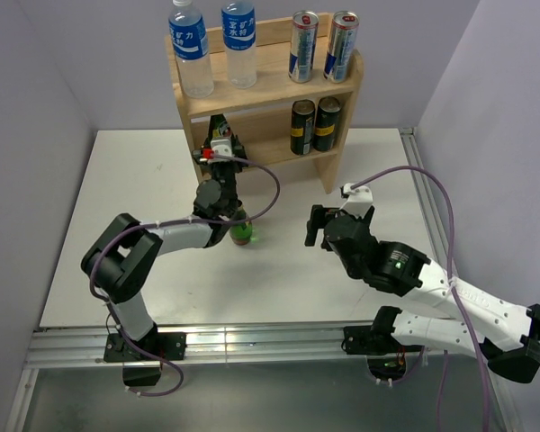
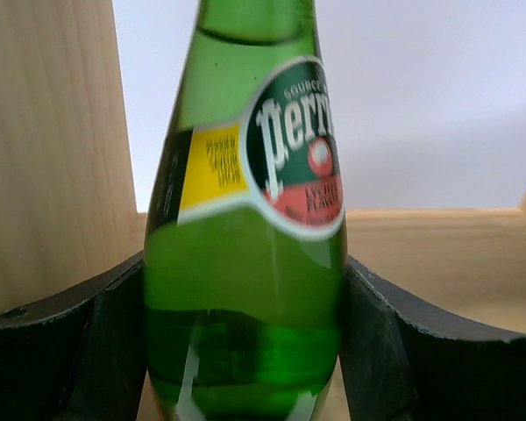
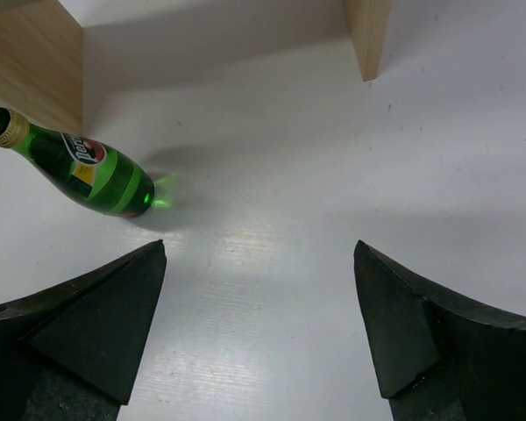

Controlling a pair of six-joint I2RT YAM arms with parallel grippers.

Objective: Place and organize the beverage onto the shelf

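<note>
My left gripper is shut on the lower body of an upright green Perrier bottle. From above, this bottle stands at the left end of the lower tier of the light-wood shelf. The shelf's side panel is close on the left in the wrist view. A second green Perrier bottle stands upright on the white table, partly under my left forearm. My right gripper hangs open over bare table, to the right of that bottle.
Two water bottles and two tall cans stand on the shelf's top board. Two dark cans stand on the lower tier, right of the held bottle. A metal rail runs along the table's right edge.
</note>
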